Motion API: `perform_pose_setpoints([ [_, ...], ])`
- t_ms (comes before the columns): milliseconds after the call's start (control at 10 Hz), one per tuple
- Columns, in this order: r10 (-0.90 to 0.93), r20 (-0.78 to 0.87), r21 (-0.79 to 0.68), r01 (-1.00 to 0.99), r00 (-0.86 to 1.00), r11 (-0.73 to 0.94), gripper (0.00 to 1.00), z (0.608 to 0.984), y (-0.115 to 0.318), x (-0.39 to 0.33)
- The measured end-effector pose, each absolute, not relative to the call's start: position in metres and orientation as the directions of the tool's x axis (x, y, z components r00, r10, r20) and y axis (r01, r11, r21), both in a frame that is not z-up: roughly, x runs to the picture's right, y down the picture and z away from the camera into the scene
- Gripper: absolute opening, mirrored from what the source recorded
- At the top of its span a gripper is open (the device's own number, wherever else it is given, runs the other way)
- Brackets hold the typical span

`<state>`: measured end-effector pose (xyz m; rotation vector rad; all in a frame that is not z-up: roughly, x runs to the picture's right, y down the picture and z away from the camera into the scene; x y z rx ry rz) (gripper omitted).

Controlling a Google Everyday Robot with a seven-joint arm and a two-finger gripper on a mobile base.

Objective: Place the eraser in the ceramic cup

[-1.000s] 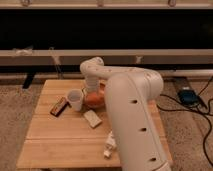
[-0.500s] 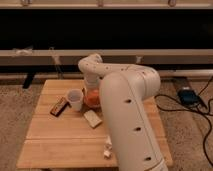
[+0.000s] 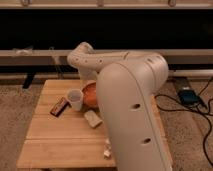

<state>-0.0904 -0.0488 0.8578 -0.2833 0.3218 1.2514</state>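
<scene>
The eraser [image 3: 59,106] is seen lying flat on the wooden desk [image 3: 50,141], just left of the white ceramic cup [image 3: 75,99], which is stood upright beside an orange bowl [image 3: 90,95]. 1 pale beige block [image 3: 93,118] is placed nearer the front. The pincer is hidden behind the bulky white arm [image 3: 131,100] near the bowl; its state cannot be told.

White arm [image 3: 131,115] fills foreground, right of centre. Thick link rises steeply, then a slimmer link runs left to a rounded joint [image 3: 82,56] at upper left and bends downward. Pincer hidden behind the thick link, below that joint.
</scene>
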Motion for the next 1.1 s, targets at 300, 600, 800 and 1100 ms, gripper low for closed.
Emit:
perform_pose_setpoints([
  [300, 0.913, -0.269, -0.024, -0.95, 0.306, 0.311, 0.65, 0.81, -0.066, -0.115],
  [600, 0.873, -0.235, -0.132, -0.904, 0.427, 0.407, 0.65, 0.799, -0.066, -0.182],
  [800, 0.824, -0.226, -0.217, -0.851, 0.52, 0.478, 0.65, 0.806, -0.062, -0.237],
  [1100, 0.725, -0.256, -0.315, -0.764, 0.639, 0.562, 0.65, 0.829, -0.041, -0.307],
])
